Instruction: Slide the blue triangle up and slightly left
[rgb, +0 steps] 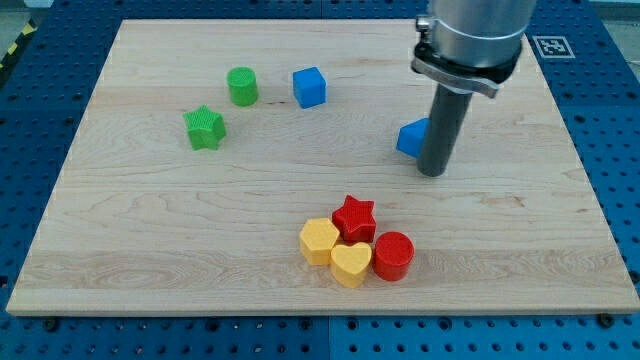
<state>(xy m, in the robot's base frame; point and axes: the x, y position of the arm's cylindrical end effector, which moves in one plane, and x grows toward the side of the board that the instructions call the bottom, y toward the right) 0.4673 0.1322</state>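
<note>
The blue triangle (410, 138) lies right of the board's centre, partly hidden behind my rod. My tip (432, 171) rests on the board just to the right of and slightly below the triangle, touching or nearly touching its right side. A blue cube (310, 87) lies up and to the left of the triangle, well apart from it.
A green cylinder (242, 86) and a green star (205, 128) lie at the upper left. A cluster sits at the lower centre: red star (354, 217), yellow block (320, 241), yellow heart (351, 263), red cylinder (393, 254). The wooden board (120, 230) rests on a blue perforated table.
</note>
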